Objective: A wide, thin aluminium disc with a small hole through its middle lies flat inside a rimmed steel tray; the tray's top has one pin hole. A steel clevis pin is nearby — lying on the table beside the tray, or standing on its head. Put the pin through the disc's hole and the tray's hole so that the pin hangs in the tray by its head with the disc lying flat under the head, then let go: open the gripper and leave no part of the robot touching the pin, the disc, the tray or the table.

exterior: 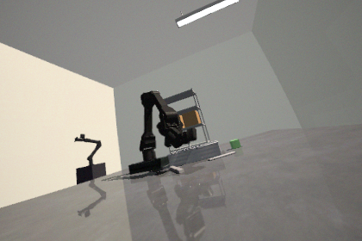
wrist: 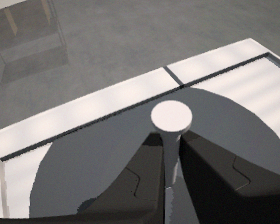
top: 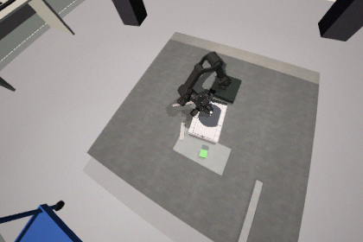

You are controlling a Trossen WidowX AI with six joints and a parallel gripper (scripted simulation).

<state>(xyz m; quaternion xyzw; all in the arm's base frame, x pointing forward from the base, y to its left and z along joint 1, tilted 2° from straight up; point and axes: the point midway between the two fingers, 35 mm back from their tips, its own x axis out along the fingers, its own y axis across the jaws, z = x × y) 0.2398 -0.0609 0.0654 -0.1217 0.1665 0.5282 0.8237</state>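
Note:
The steel pin [wrist: 171, 116] is upright, head up, in the wrist view. My gripper [wrist: 168, 140] [top: 208, 111] is shut on its shank just below the head. The pin's lower end is hidden between the fingers. The dark grey disc [wrist: 115, 132] [top: 209, 119] lies flat inside the white-looking rimmed tray [wrist: 90, 107] [top: 197, 130] [exterior: 194, 155], below the fingers. A darker patch shows on the disc at lower left in the wrist view; I cannot tell whether it is the hole or a shadow. The tray's pin hole is not visible.
A green block [top: 203, 153] [exterior: 234, 144] stands on a pale mat [top: 217, 162] beyond the tray's end. A thin pale bar [top: 182, 131] [exterior: 221, 156] lies beside the tray. Another pale bar [exterior: 176, 169] lies near the dark arm base [top: 233, 91] [exterior: 140, 167].

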